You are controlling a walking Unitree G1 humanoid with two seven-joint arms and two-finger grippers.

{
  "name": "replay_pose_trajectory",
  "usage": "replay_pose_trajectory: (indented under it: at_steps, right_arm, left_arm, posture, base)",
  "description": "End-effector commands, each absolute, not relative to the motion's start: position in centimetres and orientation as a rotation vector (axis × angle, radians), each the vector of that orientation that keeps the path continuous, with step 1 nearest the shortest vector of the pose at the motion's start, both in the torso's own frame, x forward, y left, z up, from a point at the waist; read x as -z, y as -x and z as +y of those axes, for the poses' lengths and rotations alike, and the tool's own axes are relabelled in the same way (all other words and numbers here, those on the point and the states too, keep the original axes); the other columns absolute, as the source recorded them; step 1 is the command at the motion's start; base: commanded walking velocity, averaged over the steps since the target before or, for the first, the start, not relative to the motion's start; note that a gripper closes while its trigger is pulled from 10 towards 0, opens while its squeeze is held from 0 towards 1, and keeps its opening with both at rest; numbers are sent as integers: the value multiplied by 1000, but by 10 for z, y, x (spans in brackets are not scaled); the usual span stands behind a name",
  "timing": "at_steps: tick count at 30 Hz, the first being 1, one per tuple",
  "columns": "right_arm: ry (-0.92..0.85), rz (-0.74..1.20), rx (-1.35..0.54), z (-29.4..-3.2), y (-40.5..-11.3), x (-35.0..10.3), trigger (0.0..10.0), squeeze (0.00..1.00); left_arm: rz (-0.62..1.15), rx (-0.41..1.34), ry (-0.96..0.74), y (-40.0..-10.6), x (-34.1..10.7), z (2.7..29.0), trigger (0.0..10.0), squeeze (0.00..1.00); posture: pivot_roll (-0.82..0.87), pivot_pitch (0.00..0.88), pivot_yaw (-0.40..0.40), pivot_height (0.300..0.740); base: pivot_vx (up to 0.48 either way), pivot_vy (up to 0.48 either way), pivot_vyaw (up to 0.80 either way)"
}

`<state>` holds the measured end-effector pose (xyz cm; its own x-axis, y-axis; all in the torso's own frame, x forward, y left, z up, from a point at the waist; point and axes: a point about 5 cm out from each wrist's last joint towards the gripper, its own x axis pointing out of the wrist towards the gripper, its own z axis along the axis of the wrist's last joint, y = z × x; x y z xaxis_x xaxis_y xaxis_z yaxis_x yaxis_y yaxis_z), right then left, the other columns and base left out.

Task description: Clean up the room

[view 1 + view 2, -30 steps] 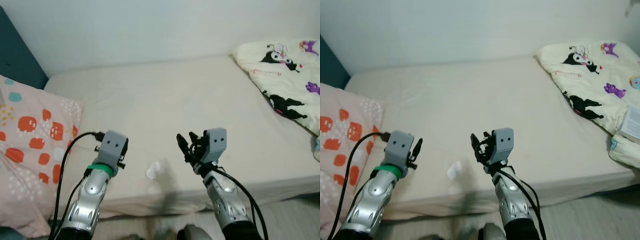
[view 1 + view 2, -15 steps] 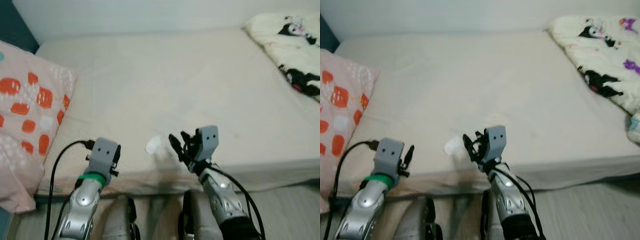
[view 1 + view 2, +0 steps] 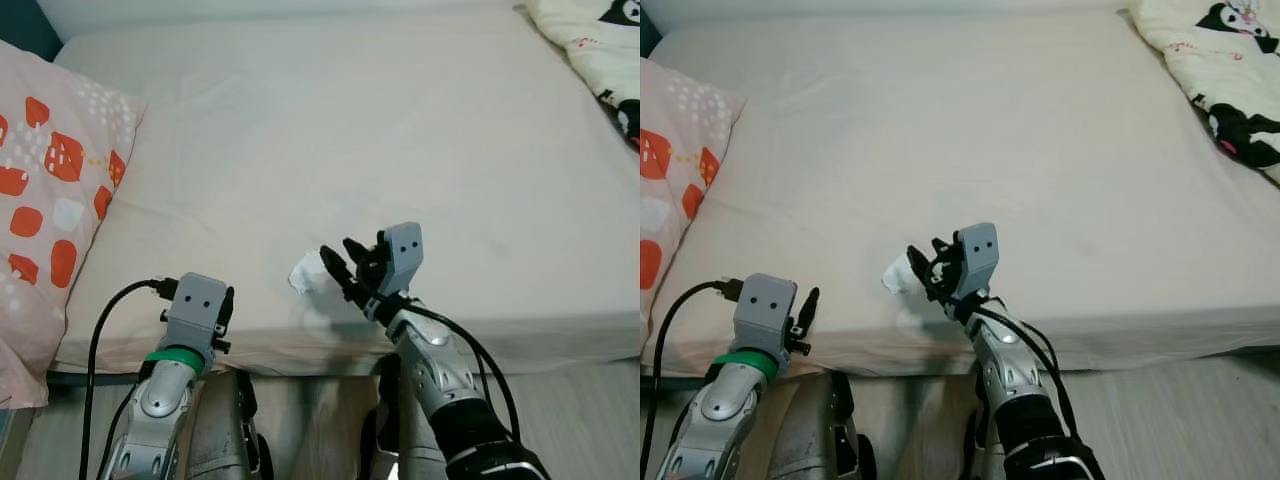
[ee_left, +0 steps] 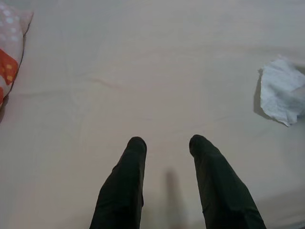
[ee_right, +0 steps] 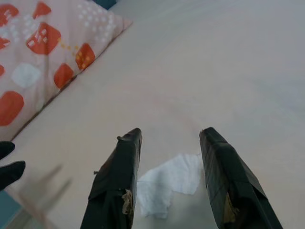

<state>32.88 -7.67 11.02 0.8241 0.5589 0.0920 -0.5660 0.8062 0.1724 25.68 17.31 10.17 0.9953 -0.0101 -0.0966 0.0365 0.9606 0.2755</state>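
Fingers [image 5: 121, 181] on the right gripper [image 3: 345, 268] are spread wide with nothing in them, either side of the crumpled tissue [image 3: 306, 273] low-centre on the bed [image 3: 330, 130], while the left gripper [image 4: 167, 145], lower left, is open and empty too.

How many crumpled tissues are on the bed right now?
1. The tissue lies near the bed's front edge, just ahead of the open right gripper. Others could be outside the frame.
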Motion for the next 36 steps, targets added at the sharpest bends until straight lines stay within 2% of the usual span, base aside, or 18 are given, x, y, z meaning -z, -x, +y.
replay_pose_trajectory:
  at_steps: [1, 2, 5, 6, 12, 14, 23, 24, 25, 36]
  right_arm:
    - [-195, -23, -632, -72, -328, -106, 10000, 125]
    - [-193, -18, -652, -69, -332, -108, 10000, 1000]
    - [-187, -5, -669, -67, -335, -108, 10000, 1000]
    - [-135, 57, -696, -62, -338, -101, 10000, 1000]
    - [-35, 100, -713, -61, -343, -96, 10000, 1000]
    - [0, 98, -725, -61, -347, -98, 10000, 0]
    - [89, 129, -731, -59, -352, -98, 10000, 0]
    - [119, 159, -723, -60, -352, -95, 4118, 0]
    - [131, 186, -720, -60, -352, -91, 0, 0]
    - [180, 286, -726, -67, -349, -78, 0, 0]
  left_arm:
    - [126, 19, -282, -251, -98, 177, 10000, 0]
    - [124, 16, -281, -250, -100, 177, 10000, 0]
    - [123, 13, -280, -248, -102, 177, 10000, 0]
    - [122, -1, -279, -242, -106, 179, 10000, 0]
    - [133, -26, -275, -231, -110, 181, 10000, 0]
    - [142, -40, -271, -224, -110, 181, 10000, 0]
    - [155, -71, -262, -217, -111, 181, 10000, 0]
    - [155, -78, -259, -216, -112, 181, 10000, 0]
    - [156, -84, -258, -215, -113, 181, 10000, 0]
    - [158, -91, -251, -218, -116, 180, 10000, 0]
  posture:
    - [74, 264, 74, 585]
    - [83, 272, 71, 585]
    - [95, 287, 66, 585]
    - [124, 320, 57, 585]
    - [151, 351, 48, 585]
    - [172, 361, 35, 585]
    - [203, 360, 16, 585]
    - [209, 357, 13, 585]
    - [210, 356, 12, 585]
    - [198, 337, 14, 585]
  base:
    - [0, 0, 0]
    - [0, 0, 0]
    - [0, 0, 0]
    - [0, 0, 0]
    - [0, 0, 0]
    - [0, 0, 0]
    - [0, 0, 0]
    - [0, 0, 0]
    - [0, 0, 0]
    - [0, 0, 0]
